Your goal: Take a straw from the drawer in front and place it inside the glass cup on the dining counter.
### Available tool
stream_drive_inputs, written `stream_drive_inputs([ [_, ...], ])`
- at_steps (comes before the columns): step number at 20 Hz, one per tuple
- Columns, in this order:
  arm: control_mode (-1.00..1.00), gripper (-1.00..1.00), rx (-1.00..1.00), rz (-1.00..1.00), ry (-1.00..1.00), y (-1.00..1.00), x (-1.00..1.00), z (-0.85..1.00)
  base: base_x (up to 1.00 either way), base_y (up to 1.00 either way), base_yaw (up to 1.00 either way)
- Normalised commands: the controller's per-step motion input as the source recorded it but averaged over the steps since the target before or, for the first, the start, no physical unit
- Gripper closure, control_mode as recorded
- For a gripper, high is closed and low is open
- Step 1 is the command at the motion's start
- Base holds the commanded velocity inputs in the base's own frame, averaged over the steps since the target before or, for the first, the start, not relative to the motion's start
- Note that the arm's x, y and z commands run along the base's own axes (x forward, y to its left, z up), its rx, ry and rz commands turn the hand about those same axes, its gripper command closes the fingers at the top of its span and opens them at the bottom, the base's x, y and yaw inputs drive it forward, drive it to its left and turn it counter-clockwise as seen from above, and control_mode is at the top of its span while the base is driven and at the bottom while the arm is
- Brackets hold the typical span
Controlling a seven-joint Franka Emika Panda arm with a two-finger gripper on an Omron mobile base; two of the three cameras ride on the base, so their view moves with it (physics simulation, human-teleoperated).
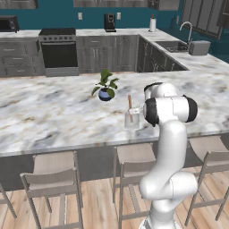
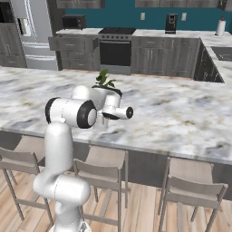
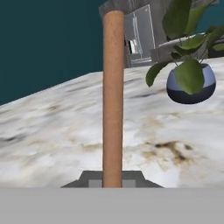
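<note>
The reddish-brown straw [image 3: 113, 100] stands upright between my fingertips [image 3: 95, 183], and my gripper [image 3: 112, 182] is shut on it. In the left base view the straw [image 1: 129, 101] pokes up out of the clear glass cup [image 1: 132, 120], which stands near the front edge of the marble dining counter [image 1: 53, 112]. My hand reaches the cup from the right and is largely hidden behind the arm's wrist joints. The drawer is out of view.
A blue pot with a green plant [image 1: 105, 91] [image 3: 191, 83] sits on the counter just behind the cup. Bar stools [image 1: 53, 172] line the counter's near side around my base. The stove [image 1: 58, 51] and the sink [image 1: 172, 44] are along the far walls.
</note>
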Motion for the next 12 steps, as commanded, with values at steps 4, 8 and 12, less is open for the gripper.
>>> stream_drive_inputs([
  [4,-1.0,-1.0,0.0,0.01,-0.01,0.12,-0.26,-0.04,0.0,0.0,0.0],
  [8,-1.0,-1.0,0.0,0.0,-0.05,0.09,-0.29,0.0,0.0,0.0,0.0],
  [12,-1.0,-1.0,0.0,0.0,-0.07,0.06,-0.18,0.11,0.0,0.0,0.0],
])
